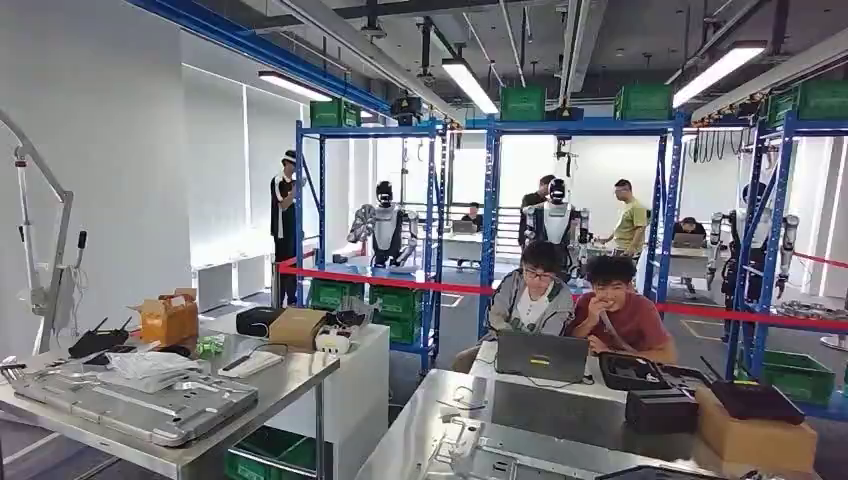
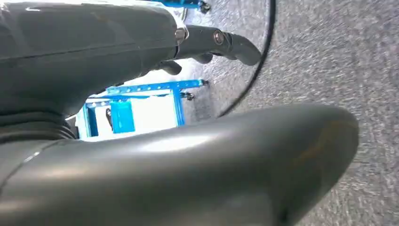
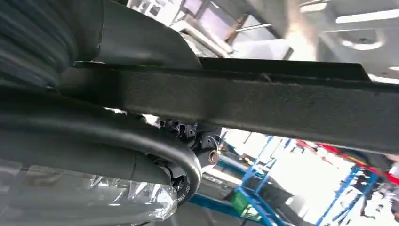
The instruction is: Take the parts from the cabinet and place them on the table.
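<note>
Facing: a workshop hall, seen from the head view.
Left bench (image 1: 290, 375): steel-topped; a flat grey metal plate (image 1: 150, 405) lies at its near end, with an orange box (image 1: 170, 318) and a cardboard box (image 1: 297, 326) farther back.
Blue rack (image 1: 436, 250): stands behind the left bench, with green crates (image 1: 395, 300) on its lower shelf.
Red tape (image 1: 400, 283): stretches across the hall in front of the rack.
Two people (image 1: 530, 295): seated side by side behind an open laptop (image 1: 542, 355).
Right bench (image 1: 420, 430): carries the laptop and a black case (image 1: 660, 408) to its right.
Left hand (image 2: 94, 52): hangs over grey carpet; the thick thumb is well apart from the dark fingers (image 2: 221, 40), and nothing lies between them.
Right hand (image 3: 94, 136): clamped on a long black part (image 3: 263, 103), which runs across the right wrist view between the grey thumb and the curled fingers.
Part's place: in the right hand, off both benches.
Clear plastic: wrapped over the back of the right hand, by the curled fingers.
</note>
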Tool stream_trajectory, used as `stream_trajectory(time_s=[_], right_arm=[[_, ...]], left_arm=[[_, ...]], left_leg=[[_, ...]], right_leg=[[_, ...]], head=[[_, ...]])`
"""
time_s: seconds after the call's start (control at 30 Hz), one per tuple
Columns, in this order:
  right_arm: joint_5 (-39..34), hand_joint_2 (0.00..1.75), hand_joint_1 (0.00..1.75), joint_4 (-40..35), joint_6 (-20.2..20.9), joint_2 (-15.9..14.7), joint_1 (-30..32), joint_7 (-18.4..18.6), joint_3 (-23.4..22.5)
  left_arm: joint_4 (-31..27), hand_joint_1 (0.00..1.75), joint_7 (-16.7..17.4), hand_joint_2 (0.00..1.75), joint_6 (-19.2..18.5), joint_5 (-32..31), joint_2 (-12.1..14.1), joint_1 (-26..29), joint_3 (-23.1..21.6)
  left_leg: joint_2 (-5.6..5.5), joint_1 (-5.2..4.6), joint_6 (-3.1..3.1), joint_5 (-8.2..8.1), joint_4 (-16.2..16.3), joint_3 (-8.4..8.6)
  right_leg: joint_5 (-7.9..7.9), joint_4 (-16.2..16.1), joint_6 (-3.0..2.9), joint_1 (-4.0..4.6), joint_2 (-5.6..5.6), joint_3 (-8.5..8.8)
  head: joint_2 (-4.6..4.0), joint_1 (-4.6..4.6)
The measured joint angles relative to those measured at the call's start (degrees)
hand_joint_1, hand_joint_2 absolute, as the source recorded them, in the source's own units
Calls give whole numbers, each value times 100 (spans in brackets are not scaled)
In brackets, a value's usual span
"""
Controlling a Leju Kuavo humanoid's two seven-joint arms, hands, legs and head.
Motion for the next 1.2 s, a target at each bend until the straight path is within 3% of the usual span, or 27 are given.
stream_trajectory(time_s=[0.03, 0.1, 0.13, 0.17, 0.2, 0.23, 0.27, 0.3, 0.33, 0.43, 0.47, 0.5, 0.53, 0.57, 0.6, 0.63, 0.67, 0.7, 0.77, 0.8, 0.83, 0.87, 0.9, 0.93, 1.2], right_arm=[[7, 175, 175, -2, 0, 0, -26, 0, -2], [15, 175, 175, 0, 6, 7, -18, 0, -2], [17, 175, 175, 0, 13, 7, -1, 0, -2], [20, 175, 175, 0, 13, 7, 6, -2, -2], [20, 175, 175, -2, 13, 7, 4, 0, -2], [28, 175, 175, 0, 13, 4, -7, 0, -2], [35, 175, 175, -2, 13, 4, -33, 0, -4], [44, 175, 175, -2, 13, 4, -59, 0, -4], [50, 175, 175, -4, 18, 24, -109, -2, -4], [59, 175, 175, -2, 42, 20, -80, -2, -7], [61, 175, 175, -4, 52, 20, -79, -7, -9], [72, 175, 175, -4, 52, 31, -100, -13, -9], [87, 175, 175, -4, 52, 42, -121, -13, -9], [94, 175, 175, -4, 52, 53, -125, -13, -9], [94, 175, 175, -4, 55, 75, -116, -15, -9], [101, 175, 175, -4, 55, 96, -94, -18, -9], [103, 175, 175, -4, 55, 98, -82, -18, -9], [105, 175, 175, -4, 52, 101, -82, -18, -9], [120, 175, 175, -4, 52, 107, -106, -13, -11], [127, 175, 175, -4, 52, 112, -129, -11, -11], [144, 175, 175, -4, 52, 105, -150, 0, -18], [149, 175, 175, -4, 52, 105, -166, 2, -22], [151, 175, 175, -4, 55, 105, -167, 0, -22], [153, 175, 175, -4, 52, 105, -160, -2, -24], [220, 175, 175, -4, 52, 105, -230, 11, -24]], left_arm=[[0, 0, -2, 0, 4, 0, 2, 3, 0], [0, 0, 0, 0, 7, 0, 2, 13, 2], [0, 0, 0, 0, 7, 0, 2, 11, 2], [0, 0, 0, 0, 7, 0, 2, 10, 4], [0, 0, 0, 0, 7, 0, 2, 6, 4], [0, 0, 0, 0, 7, 0, 0, 2, 4], [0, 0, 0, 0, 7, 0, 0, 0, 4], [0, 0, 0, 0, 7, 2, 2, -3, 4], [0, 0, -2, 0, 13, 9, -2, -5, 4], [0, 0, 2, 0, 13, 15, -2, -4, 7], [0, 0, 2, 0, 13, 15, -2, -13, 7], [0, 0, 2, 0, 13, 15, 0, -21, 7], [0, 0, 2, 0, 13, 18, 0, -16, 7], [0, 0, 2, 0, 13, 18, 0, -10, 7], [0, 0, 4, 0, 13, 26, 0, 4, 7], [0, 0, 4, 0, 13, 28, 0, 13, 7], [0, 0, 4, 0, 13, 28, 0, 13, 7], [0, 0, 4, 0, 13, 26, 0, 9, 9], [-2, 0, 9, 0, 18, 26, 0, 0, 7], [0, 0, 11, 0, 24, 26, 2, 0, 9], [0, 0, 13, 0, 24, 26, 0, 0, 9], [0, 0, 13, 0, 22, 28, 0, 3, 7], [0, 0, 17, 0, 22, 28, 0, 10, 11], [0, 0, 17, 0, 24, 28, 0, 9, 13], [0, 0, 4, 0, 54, 18, -4, 1, 13]], left_leg=[[59, -14, 20, 2, -2, -2], [189, -32, 39, -10, 0, -1], [254, -32, 43, -13, 1, 1], [321, -32, 44, -18, 1, 5], [376, -28, 42, -25, 2, 8], [439, -22, 31, -38, 4, 24], [497, -24, 7, -55, 4, 46], [539, -55, -16, -70, 4, 55], [580, -97, -45, -82, 21, 35], [769, -131, -75, -79, -20, 88], [732, -114, -123, -137, -1, 82], [480, -85, -135, -248, 143, 45], [303, -83, -138, -464, 519, -121], [225, -75, -143, -682, 987, -331], [173, -77, -150, -851, 1452, -545], [150, -75, -153, -912, 1784, -710], [141, -75, -152, -843, 1809, -744], [140, -73, -145, -651, 1560, -647], [139, -50, -136, -126, 583, -235], [114, -34, -129, -11, 218, -98], [98, -47, -124, -69, 97, -50], [103, -47, -114, -62, 123, -67], [104, -38, -109, -55, 103, -63], [103, -47, -109, -52, 103, -65], [46, -66, -74, -37, 104, -74]], right_leg=[[-216, 410, -5, 14, -98, -182], [-564, 1347, 10, 13, -166, -614], [-571, 1557, 11, 13, -177, -726], [-470, 1495, 15, 13, -193, -704], [-279, 1204, 15, 12, -220, -574], [-19, 705, 13, 14, -286, -321], [232, 123, 2, 21, -476, -21], [215, -155, 6, 53, -790, 107], [175, -244, -37, 138, -779, 185], [199, -224, -84, 129, -599, 141], [222, -252, -134, 47, -550, 173], [223, -252, -156, 34, -518, 170], [222, -251, -200, 32, -482, 170], [221, -251, -245, 30, -442, 169], [216, -250, -253, 34, -393, 170], [214, -248, -255, 40, -339, 173], [213, -245, -255, 41, -295, 179], [212, -239, -254, 38, -254, 183], [191, -213, -227, 24, -197, 188], [176, -193, -200, 27, -179, 175], [157, -135, -164, 81, -153, 126], [178, -157, -135, 74, -144, 116], [164, -150, -142, 67, -138, 117], [182, -160, -207, 67, -138, 119], [205, -242, -175, 67, -185, 175]], head=[[-2, -7], [-2, -11], [-2, -15], [-2, -13], [-2, -9], [-2, -9], [-2, -9], [-2, -2], [-4, -2], [-2, -9], [-2, -9], [0, -9], [0, 2], [-2, 2], [-2, 9], [-2, 4], [-2, 4], [-2, 4], [-2, 9], [-2, 9], [-4, 17], [-2, -7], [4, 0], [0, -5], [-2, -7]])
